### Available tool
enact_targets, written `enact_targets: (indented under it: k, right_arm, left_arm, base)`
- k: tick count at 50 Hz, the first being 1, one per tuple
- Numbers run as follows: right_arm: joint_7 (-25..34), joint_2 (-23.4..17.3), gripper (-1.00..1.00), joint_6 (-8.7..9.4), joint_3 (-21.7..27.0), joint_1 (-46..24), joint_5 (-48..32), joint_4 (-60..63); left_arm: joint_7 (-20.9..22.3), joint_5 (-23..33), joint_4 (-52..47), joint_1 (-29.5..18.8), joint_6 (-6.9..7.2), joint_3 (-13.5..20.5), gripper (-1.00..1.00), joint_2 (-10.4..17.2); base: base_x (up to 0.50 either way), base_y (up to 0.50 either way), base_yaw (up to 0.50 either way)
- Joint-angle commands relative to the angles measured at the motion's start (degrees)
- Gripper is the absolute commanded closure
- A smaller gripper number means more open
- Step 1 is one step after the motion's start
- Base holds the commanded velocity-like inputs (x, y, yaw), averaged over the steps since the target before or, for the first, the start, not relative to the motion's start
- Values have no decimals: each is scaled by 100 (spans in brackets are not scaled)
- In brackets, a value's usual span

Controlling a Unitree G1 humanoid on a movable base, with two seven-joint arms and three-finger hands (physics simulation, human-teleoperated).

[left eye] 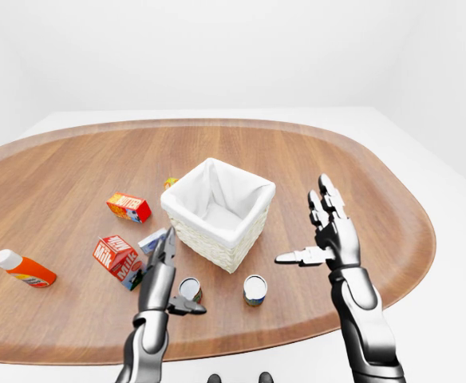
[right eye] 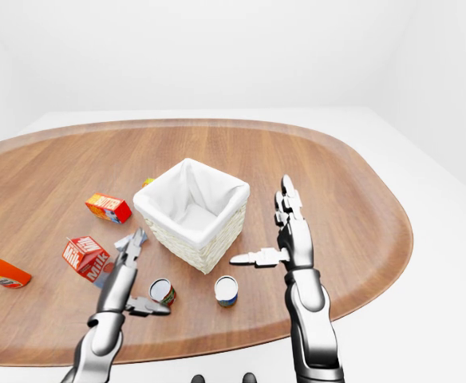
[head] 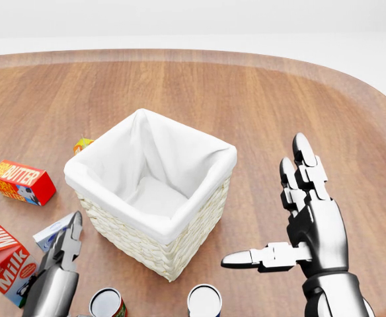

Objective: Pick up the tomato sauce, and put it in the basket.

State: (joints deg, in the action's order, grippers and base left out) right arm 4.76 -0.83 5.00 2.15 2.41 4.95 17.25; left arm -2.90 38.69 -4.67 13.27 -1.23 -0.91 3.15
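Observation:
The tomato sauce can (left eye: 189,289), red-labelled with a pale lid, stands upright on the wooden table just below the basket; the head view shows only its top (head: 107,302). My left hand (left eye: 177,279) is open, fingers stretched above the can's left side and thumb reaching under it, not closed round it. The wicker basket (head: 147,244) with a white cloth lining holds nothing I can see. My right hand (head: 266,205) is open to the right of the basket, palm turned towards it, holding nothing.
A blue-labelled can (head: 204,300) stands right of the sauce can. Left of the basket lie a butter box (head: 21,183), a milk carton (head: 1,257) and a small pale box (head: 51,231). An orange bottle (left eye: 23,270) lies at far left. The table edge curves at right.

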Motion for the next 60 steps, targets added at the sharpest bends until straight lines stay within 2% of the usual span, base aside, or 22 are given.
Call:
enact_targets:
  k: [1, 3, 4, 6, 7, 8, 11, 19, 21, 22, 23, 25, 26, 27, 39, 41, 42, 45, 50, 60]
  right_arm:
    - [2, 3, -100, 0, -5, 6, -3, -6]
    - [2, 2, -100, 0, -2, -4, -2, -29]
    - [0, 2, -100, 0, -1, -8, -1, -29]
    - [1, 2, -100, 0, -3, -11, -3, -40]
    - [1, 2, -100, 0, -6, -8, -5, -37]
    - [1, 2, -100, 0, -8, -8, -6, -35]
    - [1, -1, -100, 0, 0, -8, 1, -25]
    - [2, 2, -100, 0, -3, -8, -5, -53]
    - [2, 1, -100, 0, -6, 2, -5, -33]
    - [4, 2, -100, 0, -7, 3, -4, -38]
    - [4, 2, -100, 0, -7, 3, -5, -38]
    - [3, 1, -100, 0, -6, 2, -3, -29]
    - [2, 1, -100, 0, -3, -8, -6, -58]
    - [3, 1, -100, 0, -4, -4, -3, -43]
    - [-3, -3, -100, 0, 2, -14, -1, 15]
    - [-4, -5, -100, 0, 8, -24, 2, 10]
    - [-3, -5, -100, 0, 14, -37, 1, -33]
    - [-1, -6, -100, 0, 15, -31, 1, -39]
    - [-1, -10, -100, 0, 26, -43, 7, -46]
    - [3, -6, -100, 0, 18, -40, -2, -90]
  left_arm:
    - [-67, 14, 191, -50, -52, -14, -100, 14]
    - [-68, 15, 213, -61, -46, -12, -100, 17]
    - [-162, -1, 403, -93, -160, -5, -100, 38]
    - [-206, -3, 487, -107, -208, -6, -100, 42]
    - [-136, 21, 360, -89, -117, -21, -100, 21]
    - [-196, 16, 464, -94, -187, -26, -100, 31]
    - [-157, 34, 434, -119, -121, -39, -100, 23]
    - [-239, 7, 659, -192, -193, -31, -100, 46]
    - [-228, 12, 638, -185, -172, -32, -100, 43]
    - [-309, 0, 801, -220, -267, -27, -100, 61]
    - [-342, -2, 869, -237, -303, -24, -100, 68]
    - [-291, 11, 784, -228, -234, -25, -100, 57]
    - [-363, 1, 932, -257, -321, -21, -100, 74]
    - [-387, -3, 991, -276, -349, -17, -100, 79]
    - [-380, 22, 1049, -335, -291, -21, -100, 73]
    - [-392, 23, 1082, -347, -300, -24, -100, 76]
    - [-474, 6, 1251, -381, -377, -21, -100, 93]
    - [-406, 27, 1127, -362, -302, -28, -100, 77]
    - [-495, 27, 1342, -439, -377, -38, -100, 92]
    - [-594, 27, 1595, -531, -377, -37, -100, 112]
  base:
    - [0, 0, 0]
    - [0, 0, 0]
    - [0, 0, 0]
    - [0, 0, 0]
    - [0, 0, 0]
    - [0, 0, 0]
    - [0, 0, 0]
    - [0, 0, 0]
    - [0, 0, 0]
    - [0, 0, 0]
    - [0, 0, 0]
    - [0, 0, 0]
    - [0, 0, 0]
    - [0, 0, 0]
    - [0, 0, 0]
    - [0, 0, 0]
    - [0, 0, 0]
    - [0, 0, 0]
    - [0, 0, 0]
    - [0, 0, 0]
